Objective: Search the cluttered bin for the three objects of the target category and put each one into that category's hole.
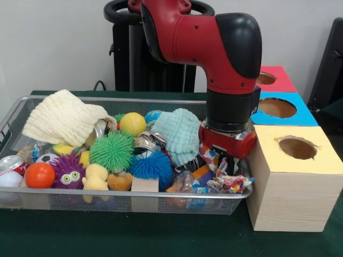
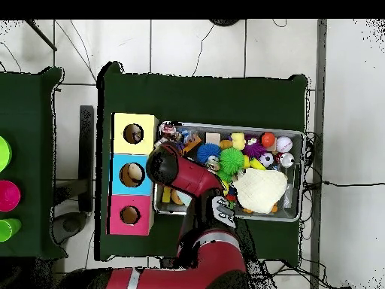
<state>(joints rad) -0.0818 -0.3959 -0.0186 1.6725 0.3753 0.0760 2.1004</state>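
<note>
The silver wire-mesh bin (image 1: 64, 201) is full of toys, cloths and cans. My gripper (image 1: 225, 163) is lowered into its right end, beside the yellow-topped box. Its tips are sunk among crinkly wrappers, so I cannot tell how it stands. One dotted wrapper (image 1: 231, 183) lies in the bin's front right corner just below the gripper. Another printed wrapper (image 1: 210, 155) sits against the gripper's side. In the overhead view the arm (image 2: 167, 167) covers the gripper, and wrappers (image 2: 171, 134) show at the bin's end by the yellow box.
Three boxes with round holes stand in a row beside the bin: yellow-topped (image 1: 316, 160), blue (image 1: 300, 115), red (image 1: 281, 80). In the bin lie a cream cloth (image 1: 64, 118), a mint cloth (image 1: 182, 134), spiky balls (image 1: 112, 151), a dented can (image 1: 12, 162) and an orange ball (image 1: 39, 175).
</note>
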